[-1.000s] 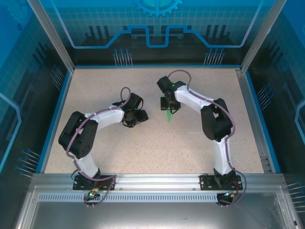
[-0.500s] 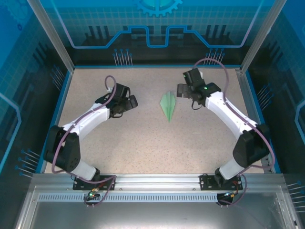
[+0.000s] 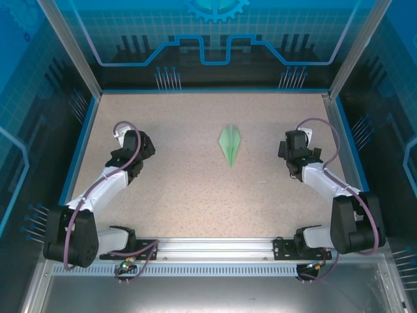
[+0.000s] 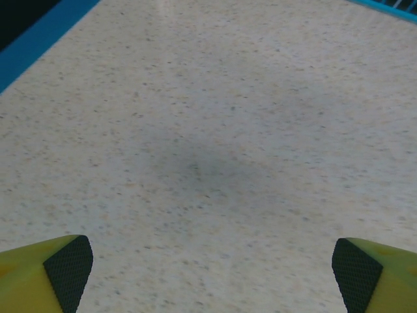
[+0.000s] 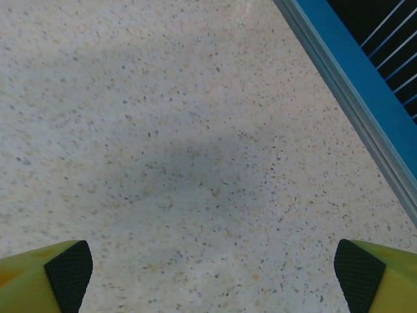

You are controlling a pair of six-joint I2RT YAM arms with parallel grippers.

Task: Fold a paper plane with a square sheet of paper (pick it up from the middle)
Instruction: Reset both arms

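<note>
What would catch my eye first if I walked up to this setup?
A slim mint-green paper plane lies alone near the middle of the speckled table, its long tapered end toward the arms' bases. On either side, well away from it, the left gripper and the right gripper hang open over the tabletop, holding nothing.

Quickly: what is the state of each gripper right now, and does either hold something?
Left gripper: open, holding nothing.
Right gripper: open, holding nothing.
</note>
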